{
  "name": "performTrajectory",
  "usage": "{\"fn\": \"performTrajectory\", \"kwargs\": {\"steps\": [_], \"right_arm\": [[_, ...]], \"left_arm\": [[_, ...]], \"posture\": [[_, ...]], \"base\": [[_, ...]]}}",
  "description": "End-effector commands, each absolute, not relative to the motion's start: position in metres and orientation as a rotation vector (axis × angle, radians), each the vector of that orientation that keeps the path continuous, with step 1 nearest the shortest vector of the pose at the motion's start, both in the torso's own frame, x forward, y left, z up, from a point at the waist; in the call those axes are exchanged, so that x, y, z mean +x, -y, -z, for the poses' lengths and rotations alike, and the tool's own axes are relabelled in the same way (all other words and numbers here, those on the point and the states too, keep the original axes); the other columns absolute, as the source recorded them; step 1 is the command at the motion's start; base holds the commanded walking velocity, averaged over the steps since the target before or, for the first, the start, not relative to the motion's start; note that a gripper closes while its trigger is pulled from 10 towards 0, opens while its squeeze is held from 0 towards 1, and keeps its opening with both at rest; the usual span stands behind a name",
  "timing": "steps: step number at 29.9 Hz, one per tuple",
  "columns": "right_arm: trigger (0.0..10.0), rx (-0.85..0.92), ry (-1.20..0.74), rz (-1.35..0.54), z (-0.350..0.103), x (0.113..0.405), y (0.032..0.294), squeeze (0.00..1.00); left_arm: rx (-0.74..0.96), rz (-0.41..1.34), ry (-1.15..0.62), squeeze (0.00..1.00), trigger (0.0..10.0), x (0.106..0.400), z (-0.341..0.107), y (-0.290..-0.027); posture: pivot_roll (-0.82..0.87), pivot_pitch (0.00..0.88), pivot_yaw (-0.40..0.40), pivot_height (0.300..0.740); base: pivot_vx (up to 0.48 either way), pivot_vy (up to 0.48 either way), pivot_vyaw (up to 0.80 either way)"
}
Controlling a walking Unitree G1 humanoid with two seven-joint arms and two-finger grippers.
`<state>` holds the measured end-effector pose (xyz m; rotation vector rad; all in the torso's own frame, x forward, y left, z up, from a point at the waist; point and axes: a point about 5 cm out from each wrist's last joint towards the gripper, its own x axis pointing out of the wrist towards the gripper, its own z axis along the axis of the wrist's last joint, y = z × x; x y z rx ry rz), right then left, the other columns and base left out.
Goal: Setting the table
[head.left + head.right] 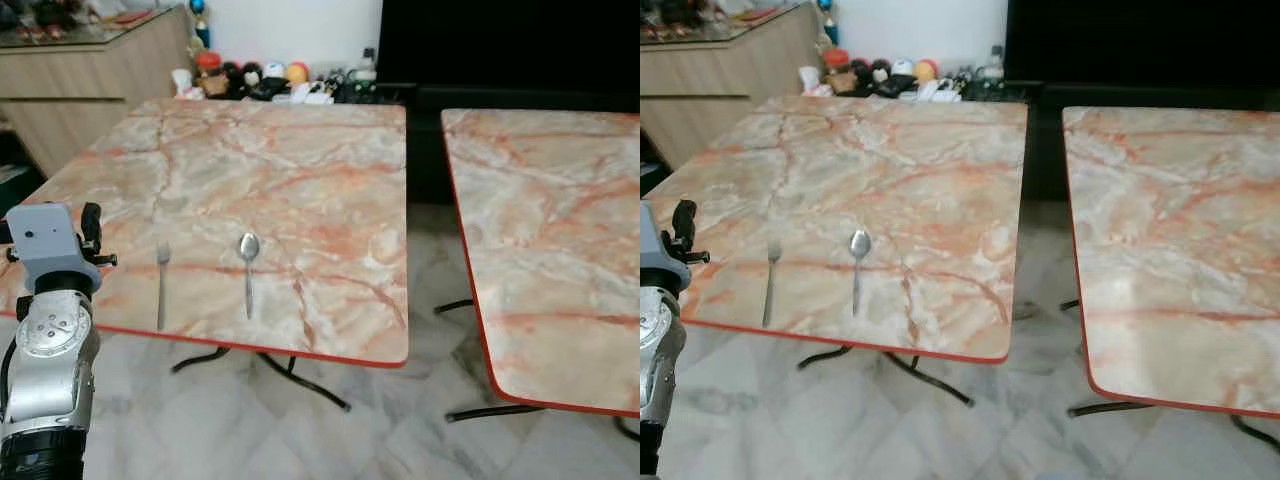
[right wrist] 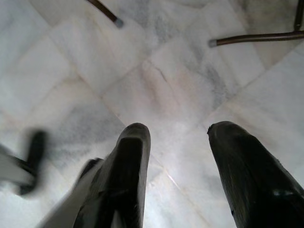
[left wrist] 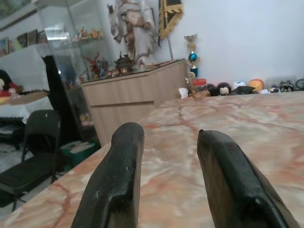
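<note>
Left hand (image 3: pixel 166 185) at lower left of the frame, fingers apart and holding nothing, raised beside the worktop (image 1: pixel 300 150) edge. Fork (image 1: pixel 161 285) and spoon (image 1: pixel 248 270) lying parallel near the front edge. Right hand (image 2: pixel 180 175) spread, empty, over floor (image 2: pixel 156 85). Best to check spacing, then back away gently without nudging either.

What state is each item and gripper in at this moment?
fork: flat on the left table, tines away from the robot, untouched.
spoon: flat beside the fork, apart from it, bowl away.
left gripper: open, empty, raised at the left table edge.
right gripper: open, empty, above the floor.
</note>
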<state>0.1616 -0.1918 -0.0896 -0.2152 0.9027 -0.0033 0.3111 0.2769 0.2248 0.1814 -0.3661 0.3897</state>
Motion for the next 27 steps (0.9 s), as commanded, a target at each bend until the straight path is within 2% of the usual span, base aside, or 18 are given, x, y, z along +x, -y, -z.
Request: {"fn": "performTrajectory", "kwargs": {"steps": [1,20,27], "right_arm": [[10.0,-0.193,-0.909,-0.016,0.0911,0.1617,0.1820,0.00],[10.0,-0.165,-0.944,0.007,0.0943,0.1542,0.1854,0.00],[10.0,-0.164,-0.950,0.010,0.0948,0.1526,0.1872,0.00]], "left_arm": [[0.206,-0.434,0.361,0.00,10.0,0.3057,-0.2261,-0.2873],[0.193,-0.451,0.374,0.00,10.0,0.3057,-0.2301,-0.2898],[0.198,-0.419,0.375,0.00,10.0,0.3068,-0.2285,-0.2861]], "posture": [[0.04,0.119,0.029,0.740],[0.04,0.116,0.032,0.740],[0.04,0.114,0.031,0.740]], "base": [[0.000,0.480,0.52],[0.000,0.471,0.00],[0.000,0.000,0.00]]}}
